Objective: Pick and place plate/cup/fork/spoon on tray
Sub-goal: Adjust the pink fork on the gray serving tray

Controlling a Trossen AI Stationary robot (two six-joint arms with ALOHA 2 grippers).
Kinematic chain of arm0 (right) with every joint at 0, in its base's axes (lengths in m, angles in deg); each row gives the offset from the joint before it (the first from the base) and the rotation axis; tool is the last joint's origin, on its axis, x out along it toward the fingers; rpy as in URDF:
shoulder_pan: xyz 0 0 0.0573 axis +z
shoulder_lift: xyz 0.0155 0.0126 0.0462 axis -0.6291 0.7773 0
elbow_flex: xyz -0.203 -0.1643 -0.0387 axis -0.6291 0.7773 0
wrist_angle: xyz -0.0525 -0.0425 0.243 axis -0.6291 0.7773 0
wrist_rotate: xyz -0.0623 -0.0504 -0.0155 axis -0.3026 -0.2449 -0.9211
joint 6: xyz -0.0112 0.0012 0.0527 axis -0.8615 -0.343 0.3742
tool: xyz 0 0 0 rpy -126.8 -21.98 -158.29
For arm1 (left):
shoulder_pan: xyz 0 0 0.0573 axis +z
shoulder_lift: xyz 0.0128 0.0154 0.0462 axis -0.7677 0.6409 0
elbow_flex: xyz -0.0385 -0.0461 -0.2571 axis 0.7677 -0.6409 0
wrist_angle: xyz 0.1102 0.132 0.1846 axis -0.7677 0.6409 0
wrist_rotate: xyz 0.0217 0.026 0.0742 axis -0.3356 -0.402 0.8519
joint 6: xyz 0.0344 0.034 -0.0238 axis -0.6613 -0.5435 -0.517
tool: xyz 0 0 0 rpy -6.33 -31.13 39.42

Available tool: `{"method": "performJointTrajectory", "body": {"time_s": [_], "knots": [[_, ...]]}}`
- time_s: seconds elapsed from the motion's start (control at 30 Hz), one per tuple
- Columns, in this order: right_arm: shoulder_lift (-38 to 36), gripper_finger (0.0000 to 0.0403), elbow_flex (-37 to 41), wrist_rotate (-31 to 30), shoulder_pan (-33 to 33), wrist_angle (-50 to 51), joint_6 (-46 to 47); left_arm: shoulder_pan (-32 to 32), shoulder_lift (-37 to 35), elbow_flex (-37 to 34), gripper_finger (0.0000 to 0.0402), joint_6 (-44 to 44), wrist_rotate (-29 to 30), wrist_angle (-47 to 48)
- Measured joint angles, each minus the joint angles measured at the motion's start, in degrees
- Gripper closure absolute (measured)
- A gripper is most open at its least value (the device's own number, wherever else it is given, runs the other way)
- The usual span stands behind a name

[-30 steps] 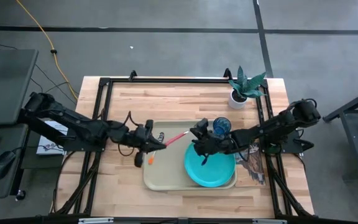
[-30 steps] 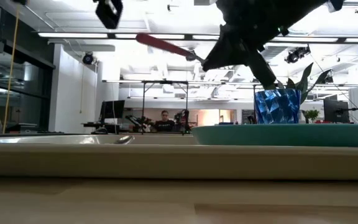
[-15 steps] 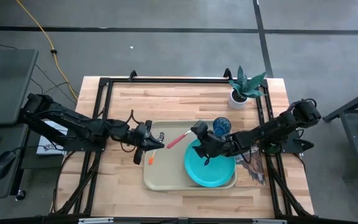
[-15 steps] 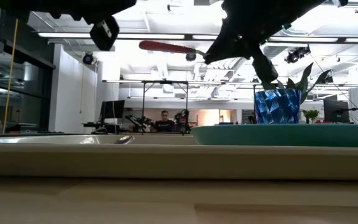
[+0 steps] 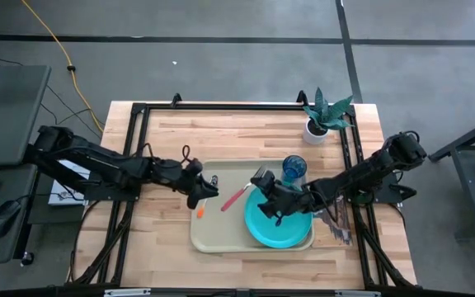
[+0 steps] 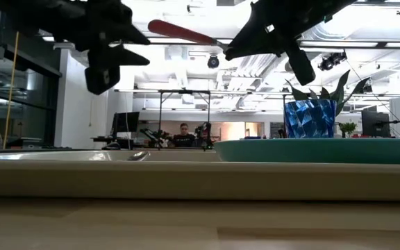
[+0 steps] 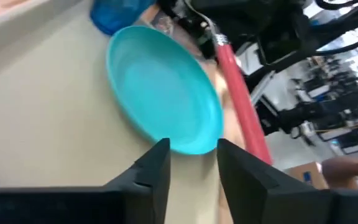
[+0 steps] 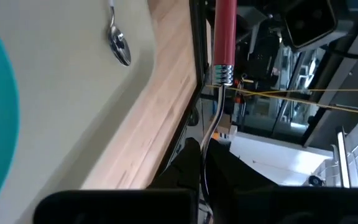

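**Holding the fork: last piece held over the tray**

Carrying the fork by its metal end, the right gripper was pictured above the tray, with the red-pink handle slanting out from it toward the tray's middle. Its fingers were seen pressed together on the metal neck in the right wrist view, the handle pointing away from the camera. Compared with half a second and a second earlier, the fork had been swung to a steeper angle in the overhead view and carried nearer the tray's middle, while in the table-level view it was held well above the tray floor.

The left gripper had been drawn slightly back over the tray's left part, just beside the spoon, which lay on the tray with its orange handle near that edge. Its fingers were shown spread and holding nothing.

The plate was found resting in the tray's right part. The cup stood at the tray's far right corner, though whether it stood inside the rim could not be told. A white pot with a plant was left well beyond the tray.

With plate and spoon judged already placed, the fork's release onto the bare tray floor was judged to be the main step outstanding.
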Motion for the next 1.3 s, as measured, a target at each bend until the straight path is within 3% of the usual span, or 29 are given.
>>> {"method": "performJointTrajectory", "body": {"time_s": [0.23, 0.4, 0.7, 1.0, 1.3], "knots": [[0.0, 0.0403, 0.0, 0.4, 0.0, -0.3, -1.0, 0.0, 4.7, 0.0, 0.0261, 2.9, -2.3, -9.2], [0.0, 0.0403, 0.0, 1.4, 0.0, -0.5, -1.8, -0.2, 8.4, 0.5, 0.0259, 8.3, -3.4, -10.5], [0.1, 0.0403, 0.0, 0.9, 0.0, -0.3, -2.2, -0.5, 15.5, 0.6, 0.0259, 9.7, -5.4, -24.9], [0.1, 0.0403, 0.0, 0.7, -0.6, -0.2, -2.3, -3.8, 17.6, 0.6, 0.0259, 11.2, -5.7, -28.9], [0.1, 0.0403, 0.0, 1.7, -1.4, 0.0, -2.3, -5.4, 17.7, 0.6, 0.0266, 9.4, -0.9, -28.9]]}}
